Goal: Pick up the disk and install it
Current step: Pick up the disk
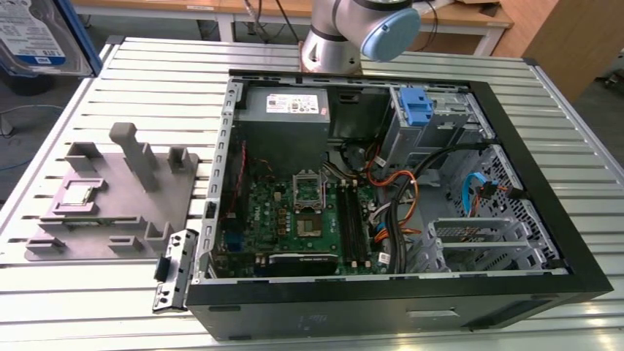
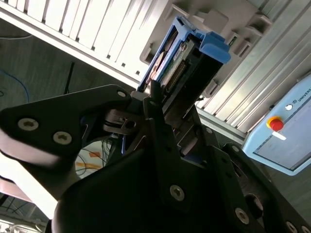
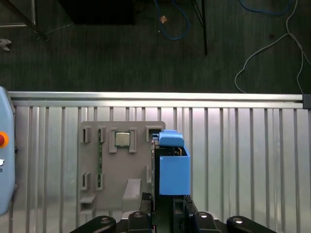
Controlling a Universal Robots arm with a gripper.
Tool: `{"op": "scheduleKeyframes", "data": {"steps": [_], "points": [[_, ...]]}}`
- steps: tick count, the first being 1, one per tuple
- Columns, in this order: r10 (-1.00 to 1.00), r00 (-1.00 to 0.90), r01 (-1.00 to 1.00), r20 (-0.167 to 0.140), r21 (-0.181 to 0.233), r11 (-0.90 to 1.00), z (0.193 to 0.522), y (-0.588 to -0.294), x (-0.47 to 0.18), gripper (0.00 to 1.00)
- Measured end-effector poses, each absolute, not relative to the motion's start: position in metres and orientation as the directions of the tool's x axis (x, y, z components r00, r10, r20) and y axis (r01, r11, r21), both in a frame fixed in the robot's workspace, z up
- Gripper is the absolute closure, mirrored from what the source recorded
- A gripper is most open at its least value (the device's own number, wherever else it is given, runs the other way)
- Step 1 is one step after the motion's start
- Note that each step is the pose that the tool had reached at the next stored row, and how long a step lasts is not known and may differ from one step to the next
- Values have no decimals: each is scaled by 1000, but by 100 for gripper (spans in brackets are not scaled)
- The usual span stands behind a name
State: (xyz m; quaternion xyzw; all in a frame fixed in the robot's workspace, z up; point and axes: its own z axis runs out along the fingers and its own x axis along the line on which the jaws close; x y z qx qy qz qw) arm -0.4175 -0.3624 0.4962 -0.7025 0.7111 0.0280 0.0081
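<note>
Hand (image 2: 162,104) clamping disk (image 3: 173,170), open case (image 1: 390,292) holding motherboard (image 1: 292,219)

The disk (image 3: 172,167) has a bright blue frame. The counter (image 3: 243,160) is pale silver, ribbed in parallel slats. The fixture plate (image 3: 121,165) is plain grey. The computer case (image 1: 390,307) is black, with a green motherboard (image 1: 302,212), orange cables (image 1: 395,178) and a blue latch (image 1: 416,110).

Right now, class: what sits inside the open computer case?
A green motherboard, grey power supply, blue latch, and orange, blue and black cables. Whatever lies beneath the cables is covered.
</note>
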Motion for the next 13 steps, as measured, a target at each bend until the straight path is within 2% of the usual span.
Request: {"op": "scheduleKeyframes", "data": {"steps": [13], "points": [[-999, -13, -1000, -51, 28, 11, 510, -362, -418, 65]]}}
